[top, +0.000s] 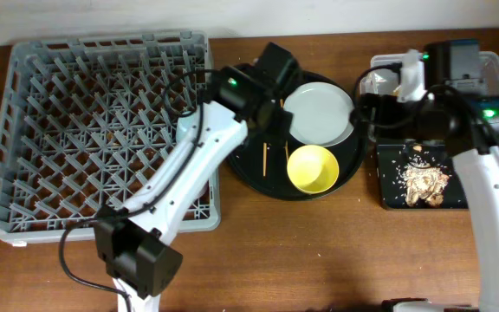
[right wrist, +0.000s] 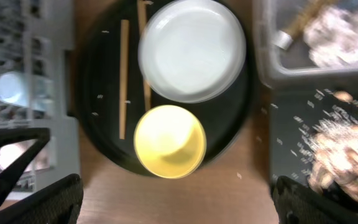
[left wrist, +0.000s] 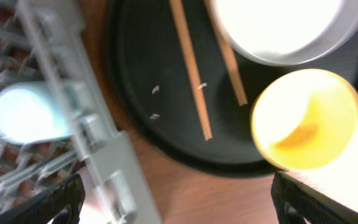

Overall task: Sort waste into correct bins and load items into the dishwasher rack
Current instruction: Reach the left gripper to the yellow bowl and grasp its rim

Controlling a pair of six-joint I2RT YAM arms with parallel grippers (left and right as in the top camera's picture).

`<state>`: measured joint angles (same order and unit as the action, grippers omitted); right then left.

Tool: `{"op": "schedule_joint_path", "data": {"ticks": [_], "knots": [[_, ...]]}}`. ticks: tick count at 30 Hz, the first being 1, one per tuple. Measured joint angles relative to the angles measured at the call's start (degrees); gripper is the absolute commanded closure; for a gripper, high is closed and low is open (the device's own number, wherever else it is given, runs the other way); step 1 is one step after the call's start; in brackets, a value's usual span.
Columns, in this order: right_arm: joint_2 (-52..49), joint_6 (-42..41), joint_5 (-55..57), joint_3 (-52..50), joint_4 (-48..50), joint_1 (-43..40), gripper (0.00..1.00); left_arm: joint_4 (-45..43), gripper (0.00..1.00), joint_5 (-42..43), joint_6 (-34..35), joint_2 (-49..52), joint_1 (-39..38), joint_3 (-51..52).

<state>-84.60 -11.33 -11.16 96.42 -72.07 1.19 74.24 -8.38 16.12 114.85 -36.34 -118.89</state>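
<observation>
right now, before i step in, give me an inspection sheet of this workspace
surface: brown wooden table, a few pale specks beside the shallow black rectangular tray
job's things: large grey plastic peg rack holds a light blue cup; pale grey round plate, yellow bowl and thin wooden chopsticks sit on the round black tray; crumbly beige food scraps in the rectangular tray; crumpled white tissue and gold-brown wrapper in the clear plastic tub
clutter: nothing seen
grippers: left gripper open, empty; right gripper open, empty
cables: black cable loops by the left arm's base
surroundings: white wall behind the table
</observation>
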Motion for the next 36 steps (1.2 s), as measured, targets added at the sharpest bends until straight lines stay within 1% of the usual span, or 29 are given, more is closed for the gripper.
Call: {"op": "schedule_joint_path", "data": {"ticks": [2,4,7,11,12,16,21,23,26,30,32,33,36], "knots": [[0.0,0.0,0.5,0.0,-2.1,-4.6,0.01,-3.9,0.05,0.0,-0.1,0.0,-2.3,0.0],[0.2,0.0,0.8,0.0,-3.7,-8.1,0.01,-5.0,0.08,0.5,-0.1,0.0,-3.4,0.0],[0.3,0.0,0.8,0.0,-5.4,-11.0,0.02,-5.1,0.09,3.6,-0.1,1.9,-3.6,0.0],[0.3,0.0,0.8,0.0,-5.9,-11.2,0.01,-5.1,0.10,6.8,0.0,8.3,-3.6,0.0],[0.3,0.0,0.8,0.0,-5.9,-11.2,0.01,-5.1,0.16,7.9,0.0,10.3,-3.6,0.1],[0.3,0.0,0.8,0.0,-6.0,-11.2,0.02,-5.8,0.25,8.9,0.6,11.2,-3.5,0.1],[0.3,0.0,0.8,0.0,-6.7,-11.2,0.01,-7.5,0.28,9.9,1.6,11.2,-3.5,0.1],[0.3,0.0,0.8,0.0,-6.8,-11.2,0.01,-7.8,0.31,10.4,1.9,11.3,-3.5,0.1],[0.3,0.0,0.8,0.0,-6.8,-11.2,0.02,-8.2,0.33,12.0,2.1,13.5,-3.5,0.1],[0.3,0.0,0.8,0.0,-6.8,-11.2,0.01,-8.4,0.50,12.8,2.4,18.6,-3.5,0.1],[0.3,0.0,0.8,0.0,-6.8,-11.2,0.02,-8.5,0.64,12.9,2.5,19.1,-3.5,0.1],[0.3,0.0,0.8,0.0,-6.8,-11.2,0.02,-8.5,0.66,12.9,2.6,19.2,-3.5,0.1],[0.3,0.0,0.8,0.0,-6.8,-11.2,0.02,-8.6,0.67,12.9,2.8,19.2,-3.5,0.1]]}}
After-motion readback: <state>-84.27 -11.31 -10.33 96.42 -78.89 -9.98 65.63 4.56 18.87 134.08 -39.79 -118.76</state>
